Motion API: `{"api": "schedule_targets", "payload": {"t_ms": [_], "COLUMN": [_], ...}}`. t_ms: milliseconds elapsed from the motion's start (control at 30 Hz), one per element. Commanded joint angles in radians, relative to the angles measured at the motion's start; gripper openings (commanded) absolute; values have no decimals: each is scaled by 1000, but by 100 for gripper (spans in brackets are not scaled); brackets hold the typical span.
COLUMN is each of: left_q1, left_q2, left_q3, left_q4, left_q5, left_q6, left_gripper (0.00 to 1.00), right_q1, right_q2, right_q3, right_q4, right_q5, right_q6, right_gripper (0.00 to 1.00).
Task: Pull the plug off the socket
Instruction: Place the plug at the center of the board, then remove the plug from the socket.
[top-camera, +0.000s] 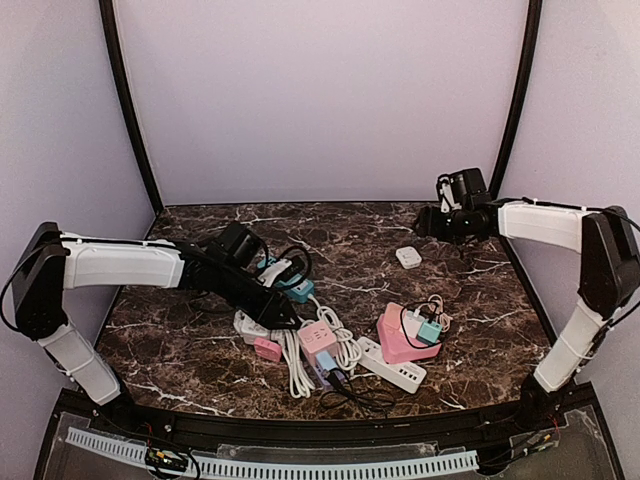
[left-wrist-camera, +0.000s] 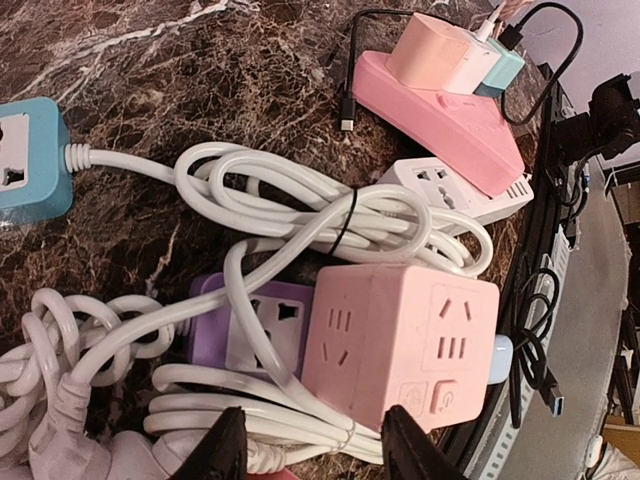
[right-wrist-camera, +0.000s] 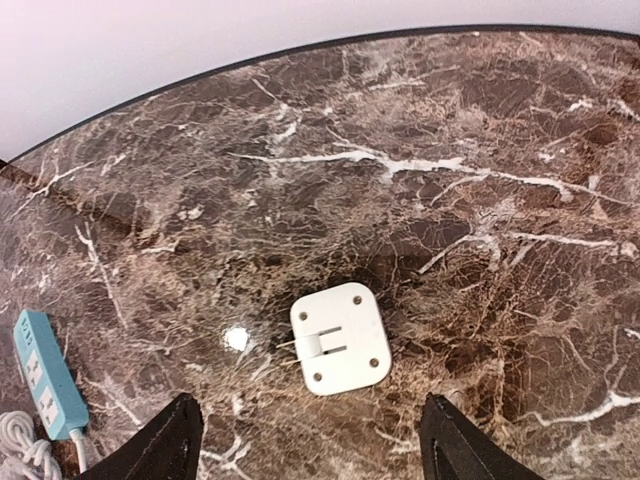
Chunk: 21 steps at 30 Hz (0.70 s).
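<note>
A dark table (top-camera: 350, 235) with white lines in it holds a heap of sockets and cords in the near middle. The left arm (top-camera: 120, 265) reaches in from the left to that heap. The left jaws are open and hold nothing. In the left wrist view, its two black fingers (left-wrist-camera: 225, 452) stand apart at the bottom, with some of the white cords (left-wrist-camera: 300, 210) lying between them. A pink cube socket (left-wrist-camera: 400, 340) sits just past the fingers. A purple socket (left-wrist-camera: 250, 325) touches the cube's side, and the white cords loop over both. Right of the heap lies a pink flat socket (top-camera: 400, 342). A pink plug (left-wrist-camera: 425, 50) and a blue-green plug (top-camera: 429, 330) sit on top of it, side by side, and a thin black cable (left-wrist-camera: 545, 60) curls by them. A white long socket (top-camera: 395, 368) lies against the near side of the pink flat socket. A blue-green long socket (top-camera: 297, 288) lies at the far side of the heap, close by the left arm. The right arm (top-camera: 540, 225) is at the far right of the table. The right jaws are open too and hold nothing. They hang over a small white plug (right-wrist-camera: 338, 338). This plug lies flat on the table all alone, with its pin side up. It is well apart from every socket and touches no cord.
</note>
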Motion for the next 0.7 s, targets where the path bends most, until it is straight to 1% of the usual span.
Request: {"api": "schedule_targets", "payload": {"t_ms": [0, 67, 133, 167, 267, 367, 500, 567, 667], "left_q1": [3, 3, 4, 3, 3, 2, 1, 0, 0], "left_q2": [-62, -70, -73, -75, -78, -76, -75, -74, -73], "left_q3": [-21, -24, -29, -31, -37, -41, -49, -49, -50], "left_q4": [-11, -1, 8, 12, 25, 25, 24, 24, 23], "left_q5": [8, 26, 42, 52, 72, 85, 82, 77, 68], "left_q6": [18, 18, 16, 16, 14, 16, 16, 15, 13], "left_gripper": [47, 52, 58, 62, 68, 74, 75, 75, 74], "right_q1": [85, 151, 230, 270, 403, 540, 715, 790, 910], "right_q2": [-145, -207, -271, -304, -393, -465, -489, -467, -386], "right_q3": [-54, -77, -105, -121, -182, -248, -285, -278, -222], "right_q4": [-69, -114, -155, -170, -199, -194, -201, -204, -230], "right_q5": [32, 61, 93, 106, 123, 154, 215, 226, 269], "right_q6": [-36, -33, -18, -3, 68, 168, 314, 372, 425], "right_gripper": [74, 73, 73, 74, 74, 71, 69, 67, 63]}}
